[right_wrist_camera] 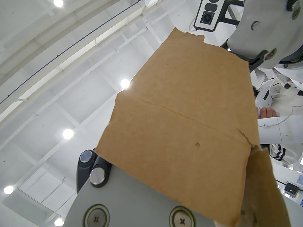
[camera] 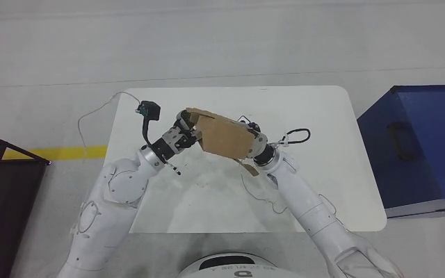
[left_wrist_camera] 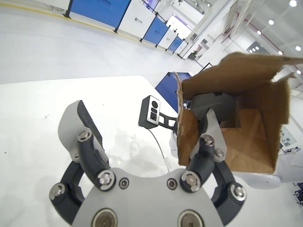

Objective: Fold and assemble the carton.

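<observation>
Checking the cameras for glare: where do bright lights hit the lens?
Right wrist view: ceiling lamps glare around the carton. Left wrist view: more of them above the carton. Top view: even light on the table, no glare.

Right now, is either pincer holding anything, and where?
The left pincer is open at an end flap of the carton, gripping nothing. The right pincer meets its other end; that hold is hidden.

the left arm (camera: 118, 184) and the right arm (camera: 306, 201) have smooth, rounded white shells with dark grey wrist joints. the left gripper (camera: 188, 131) has a light grey metal plate with silver screws, black links, and pale fingers (left_wrist_camera: 69, 121) with black ribbed pads (left_wrist_camera: 91, 122). each wrist carries a small black camera (left_wrist_camera: 151, 114) with a silver face on a black bracket. a thin white cable (left_wrist_camera: 157, 142) leaves it.
</observation>
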